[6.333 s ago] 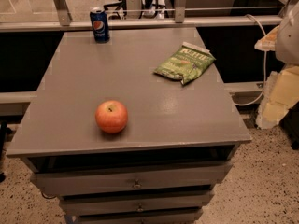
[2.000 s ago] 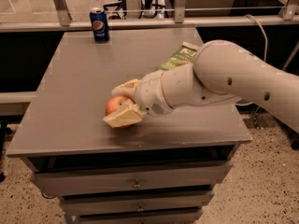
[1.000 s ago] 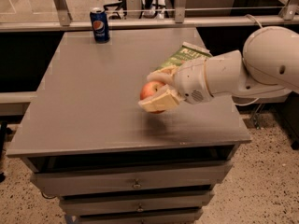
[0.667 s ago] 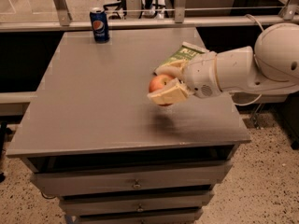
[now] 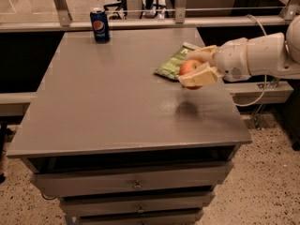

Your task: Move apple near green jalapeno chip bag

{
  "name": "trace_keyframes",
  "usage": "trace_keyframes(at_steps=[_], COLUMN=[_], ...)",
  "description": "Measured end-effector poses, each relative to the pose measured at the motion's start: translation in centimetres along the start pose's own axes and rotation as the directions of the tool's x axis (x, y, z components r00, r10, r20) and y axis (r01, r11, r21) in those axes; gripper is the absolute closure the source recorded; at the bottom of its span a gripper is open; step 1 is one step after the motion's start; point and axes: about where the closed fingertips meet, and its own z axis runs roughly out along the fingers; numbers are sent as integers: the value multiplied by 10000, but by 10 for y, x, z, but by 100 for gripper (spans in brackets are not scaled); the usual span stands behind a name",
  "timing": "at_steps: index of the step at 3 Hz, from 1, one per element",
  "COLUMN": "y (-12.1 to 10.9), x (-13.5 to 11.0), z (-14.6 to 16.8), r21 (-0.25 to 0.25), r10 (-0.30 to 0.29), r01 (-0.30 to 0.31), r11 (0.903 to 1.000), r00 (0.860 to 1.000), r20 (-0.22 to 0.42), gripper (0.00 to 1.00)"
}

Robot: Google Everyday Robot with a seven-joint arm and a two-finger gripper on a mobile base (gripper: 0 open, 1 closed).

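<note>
Over the right side of the grey table (image 5: 112, 97), I have the gripper (image 5: 191, 70) hanging above the surface, with the white arm (image 5: 255, 55) reaching in across the table's right edge. Its two tan fingers (image 5: 200, 77) are pinched on the apple (image 5: 189, 65), one above and one below. The red-orange fruit is off the tabletop, and its shadow (image 5: 186, 109) lies on the surface a little nearer to me.

The green jalapeno chip bag (image 5: 171, 63) lies flat just left of and behind the apple, towards the far right of the table. From this angle the apple covers the bag's near right corner. I think it hangs above the bag without touching it, but I can't be sure.

The right edge runs just below the gripper's wrist, and the near edge is well apart from it. Broad grey surface opens to the left and towards me.

A blue soda can (image 5: 99, 25) stands upright near the far edge on the left, well apart from both bag and apple. Beyond the far edge a metal rail (image 5: 154, 22) crosses the scene. Drawers (image 5: 136, 185) stack under the near edge. To the right a pale cable (image 5: 255, 93) loops down beside the table over speckled floor (image 5: 272, 172).
</note>
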Motion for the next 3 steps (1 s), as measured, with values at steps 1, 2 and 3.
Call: trace_keyframes(at_steps=[1, 2, 3], y=[-29, -52, -62], x=[29, 57, 64], z=[-4, -3, -1], r21=[136, 280, 304], r10=[553, 1163, 1331], r01=[-550, -1148, -1311], r11=[9984, 9930, 9909], r00=[9981, 9914, 9880], r20=[-289, -598, -784], gripper=[100, 98, 77])
